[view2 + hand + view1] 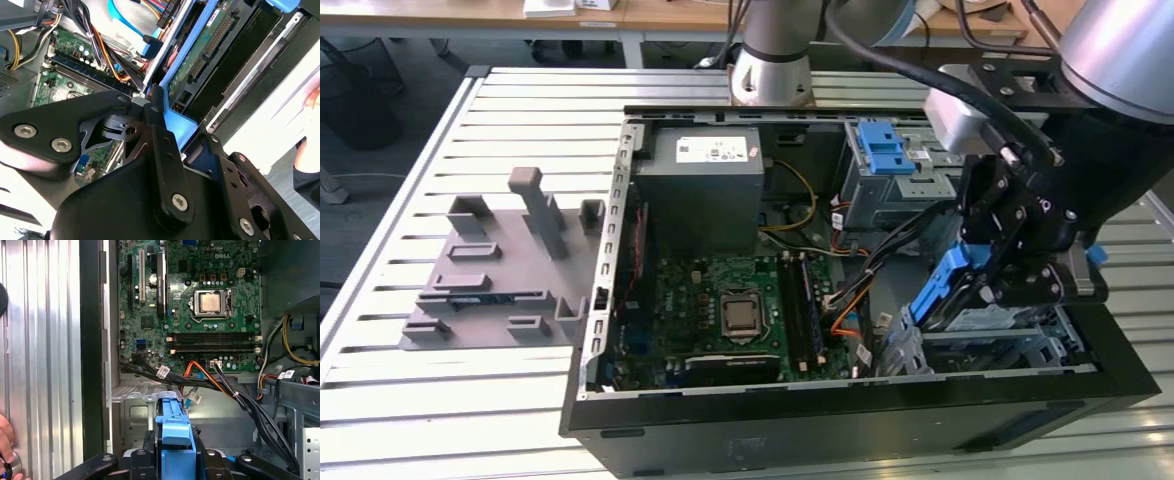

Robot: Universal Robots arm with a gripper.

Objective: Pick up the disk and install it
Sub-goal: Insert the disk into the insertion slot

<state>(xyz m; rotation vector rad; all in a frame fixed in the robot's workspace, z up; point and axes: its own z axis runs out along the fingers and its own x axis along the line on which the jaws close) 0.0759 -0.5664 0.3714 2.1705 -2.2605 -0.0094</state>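
The disk (942, 290) is a silver drive in a blue bracket. It hangs tilted on edge over the metal drive bay (994, 350) at the near corner of the open computer case, on the exterior view's right. My gripper (1014, 275) is shut on it from above. In the first wrist view the blue bracket (173, 429) sits between the two black fingers (149, 452). The second wrist view shows the disk's green circuit side (192, 67) and its blue bracket edge (176, 124) against a finger (161, 150).
The motherboard (734, 310) lies on the case floor, and loose cables (854, 300) run beside the bay. A grey power supply (707, 170) and a blue latch (886, 150) stand at the back. A grey fixture (494, 270) rests on the slatted table. A hand (5, 440) is at the case's outer side.
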